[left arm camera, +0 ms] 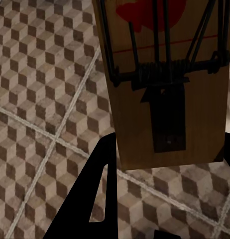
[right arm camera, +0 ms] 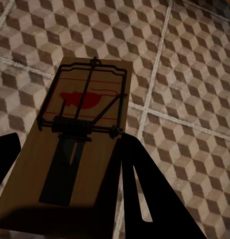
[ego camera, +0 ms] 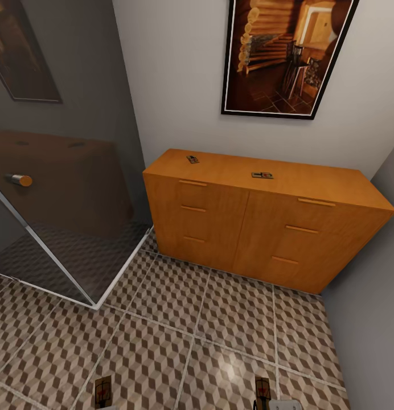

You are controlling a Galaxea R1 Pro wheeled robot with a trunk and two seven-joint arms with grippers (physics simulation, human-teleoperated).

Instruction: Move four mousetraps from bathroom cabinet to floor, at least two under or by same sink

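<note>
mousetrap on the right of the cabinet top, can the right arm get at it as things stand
Probably not. The right gripper already looks shut on a mousetrap, so it has no free grip. The mousetrap on the cabinet top lies open with nothing around it, but across a stretch of bathroom floor from the robot.

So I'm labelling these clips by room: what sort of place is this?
Probably a bathroom: a glass shower screen stands on cube-patterned floor tiles, beside a wooden cabinet against the wall. No sink or toilet is in view, so I can't be sure.
</note>
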